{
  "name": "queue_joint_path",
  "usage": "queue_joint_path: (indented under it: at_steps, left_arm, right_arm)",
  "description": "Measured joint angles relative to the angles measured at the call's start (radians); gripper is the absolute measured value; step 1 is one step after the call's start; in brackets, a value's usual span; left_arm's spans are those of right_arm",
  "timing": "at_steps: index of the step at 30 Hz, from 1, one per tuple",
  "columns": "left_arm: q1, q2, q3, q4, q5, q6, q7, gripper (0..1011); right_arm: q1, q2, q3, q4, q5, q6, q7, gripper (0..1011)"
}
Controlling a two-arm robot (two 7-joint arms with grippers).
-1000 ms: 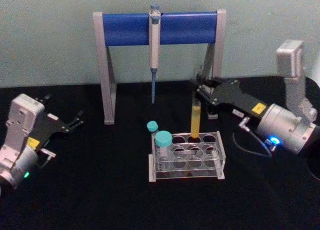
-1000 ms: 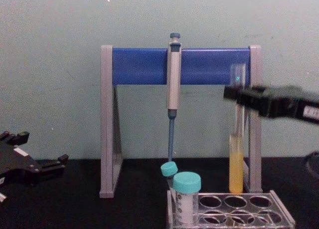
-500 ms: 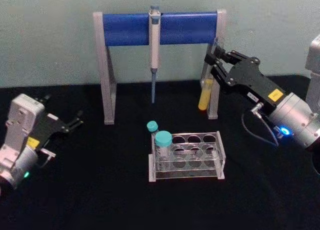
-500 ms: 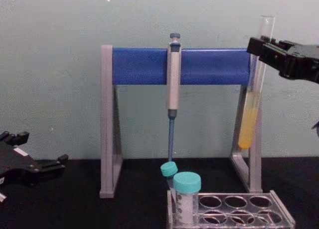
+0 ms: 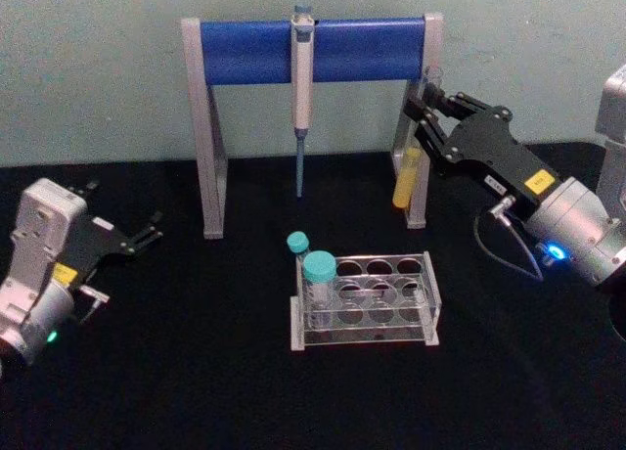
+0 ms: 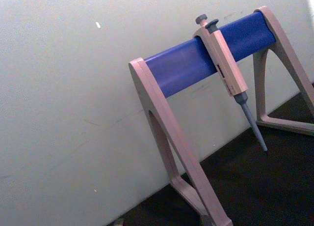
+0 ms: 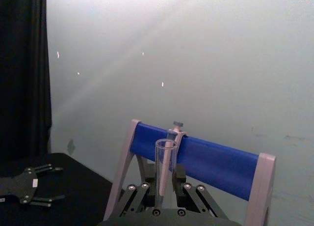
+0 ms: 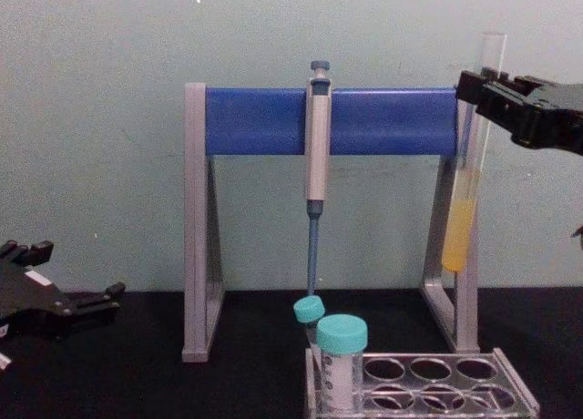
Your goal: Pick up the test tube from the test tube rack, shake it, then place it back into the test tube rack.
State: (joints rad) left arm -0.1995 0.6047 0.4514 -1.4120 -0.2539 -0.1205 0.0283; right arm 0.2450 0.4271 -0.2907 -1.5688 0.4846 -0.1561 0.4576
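Right gripper (image 5: 427, 96) clamps the test tube (image 5: 408, 176), yellow liquid low inside, raised at one o'clock of the test tube rack (image 5: 364, 337), which holds two teal-capped vials (image 5: 318, 277). Left gripper (image 5: 122, 220) lies at nine o'clock, spread, empty.

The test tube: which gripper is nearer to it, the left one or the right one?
Right. The right gripper is shut on the test tube, held up clear of the rack; the left gripper sits open far off on the left.

Clear, glossy glass of the test tube (image 8: 465, 191) at upper right; clear, shiny plastic of the test tube rack (image 5: 381, 325) at lower centre; matt black table (image 5: 196, 372).
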Motion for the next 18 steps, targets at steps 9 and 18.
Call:
queue_joint_path:
  at_steps: [9, 18]
  left_arm:
    - [0.000, 0.000, 0.000, 0.000, 0.000, 0.000, 0.000, 1002]
    - [0.000, 0.000, 0.000, 0.000, 0.000, 0.000, 0.000, 1001]
  right_arm:
    - [-0.002, -0.010, 0.006, 0.006, -0.008, 0.001, 0.004, 232]
    - [0.015, -0.008, 0.000, 0.021, 0.046, 0.020, 0.073, 232]
